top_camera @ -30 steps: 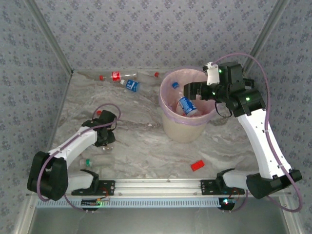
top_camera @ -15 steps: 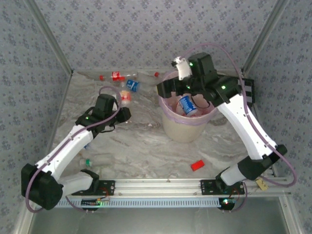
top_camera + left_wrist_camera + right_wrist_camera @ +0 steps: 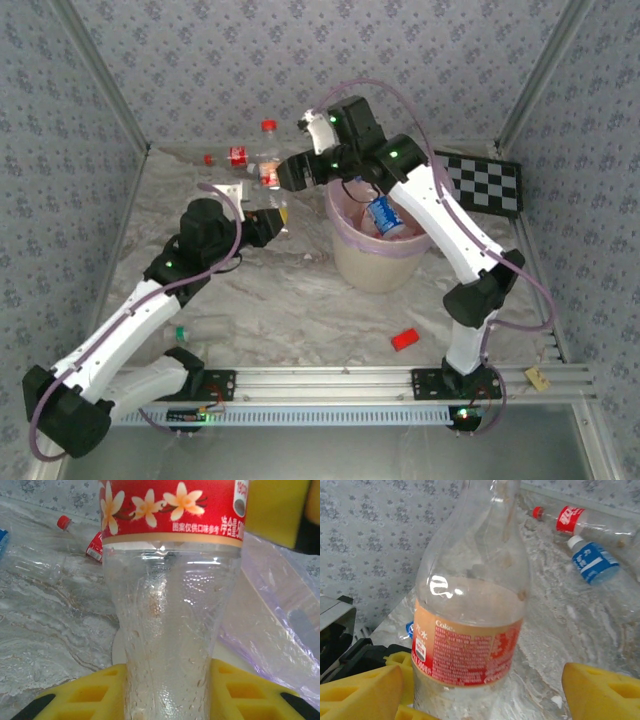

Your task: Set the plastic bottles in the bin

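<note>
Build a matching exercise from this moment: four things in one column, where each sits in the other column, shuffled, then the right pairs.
Things
1. red-labelled bottle
2. blue-labelled bottle
3. red block
4. checkerboard

Places
A. on the table, on the near side of the bin
B. upright in the left gripper
C. at the far right, beyond the bin
D. inside the bin

Pairs: 1-B, 2-D, 3-A, 4-C
</note>
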### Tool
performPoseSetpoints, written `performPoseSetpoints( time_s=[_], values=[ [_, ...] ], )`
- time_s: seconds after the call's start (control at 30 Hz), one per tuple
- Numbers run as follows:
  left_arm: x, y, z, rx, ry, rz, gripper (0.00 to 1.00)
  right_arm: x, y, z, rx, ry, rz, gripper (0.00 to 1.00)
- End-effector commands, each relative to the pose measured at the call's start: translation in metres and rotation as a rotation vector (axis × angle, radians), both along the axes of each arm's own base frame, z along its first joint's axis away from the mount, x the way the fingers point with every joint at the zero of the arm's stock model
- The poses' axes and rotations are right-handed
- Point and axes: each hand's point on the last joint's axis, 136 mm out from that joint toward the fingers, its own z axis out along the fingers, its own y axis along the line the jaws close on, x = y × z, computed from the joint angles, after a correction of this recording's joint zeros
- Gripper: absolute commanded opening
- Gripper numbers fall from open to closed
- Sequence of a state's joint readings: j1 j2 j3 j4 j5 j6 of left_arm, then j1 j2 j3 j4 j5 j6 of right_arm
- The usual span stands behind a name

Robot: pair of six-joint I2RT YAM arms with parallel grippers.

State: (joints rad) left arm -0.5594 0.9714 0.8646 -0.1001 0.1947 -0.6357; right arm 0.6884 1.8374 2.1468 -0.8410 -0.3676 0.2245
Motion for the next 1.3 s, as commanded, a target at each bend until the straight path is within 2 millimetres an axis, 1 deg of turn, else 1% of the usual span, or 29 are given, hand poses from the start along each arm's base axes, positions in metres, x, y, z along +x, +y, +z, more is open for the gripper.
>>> performPoseSetpoints(
  time_s=[0.0,0.1,0.17,0.23,0.37,0.53,0.63,0.7,0.73,0.83,0.9,0.97,1.07,1.1,1.2,1.27],
  values=[
    [-0.004,-0.004,0.017,-0.028,-0.075,-0.027,0.36,-0.008,0.019,0.013,0.065,0.014,0.057,0.87],
    [-0.005,-0.005,0.017,-0.027,-0.074,-0.032,0.36,-0.006,0.026,0.006,0.065,0.039,0.066,0.89],
    [-0.005,-0.005,0.017,-0.026,-0.076,-0.033,0.36,-0.006,0.029,0.002,0.063,0.046,0.07,0.89],
    [-0.006,-0.004,0.017,-0.023,-0.075,-0.03,0.36,-0.006,0.032,0.001,0.064,0.049,0.075,0.84],
    [-0.006,-0.003,0.014,-0.018,-0.07,-0.027,0.36,-0.006,0.032,0.0,0.062,0.048,0.076,0.71],
    [-0.006,-0.003,0.012,-0.015,-0.065,-0.024,0.37,-0.005,0.032,0.0,0.061,0.045,0.073,0.61],
    [-0.006,-0.002,0.013,-0.012,-0.064,-0.024,0.41,-0.005,0.032,0.002,0.065,0.04,0.074,0.56],
    [-0.006,-0.002,0.013,-0.01,-0.064,-0.025,0.45,-0.005,0.032,0.004,0.069,0.035,0.076,0.54],
    [-0.006,-0.002,0.012,-0.007,-0.062,-0.023,0.49,-0.004,0.033,0.004,0.07,0.033,0.076,0.53],
    [-0.006,0.001,0.009,0.006,-0.054,-0.007,0.71,-0.004,0.032,0.01,0.082,0.022,0.077,0.52],
    [-0.007,0.006,0.006,0.017,-0.046,0.011,0.8,-0.003,0.03,0.016,0.09,0.013,0.074,0.52],
    [-0.008,0.013,0.001,0.033,-0.032,0.04,0.86,0.0,0.025,0.025,0.1,-0.004,0.065,0.51],
    [-0.012,0.03,-0.011,0.064,0.009,0.112,0.9,0.003,0.017,0.042,0.125,-0.032,0.057,0.49],
    [-0.013,0.038,-0.017,0.081,0.03,0.149,0.9,0.003,0.014,0.049,0.133,-0.045,0.057,0.49],
    [-0.018,0.071,-0.043,0.161,0.127,0.306,0.9,0.0,0.003,0.07,0.153,-0.081,0.048,0.48],
    [-0.023,0.093,-0.061,0.226,0.192,0.398,0.9,0.0,-0.008,0.084,0.155,-0.109,0.033,0.47]
  ],
)
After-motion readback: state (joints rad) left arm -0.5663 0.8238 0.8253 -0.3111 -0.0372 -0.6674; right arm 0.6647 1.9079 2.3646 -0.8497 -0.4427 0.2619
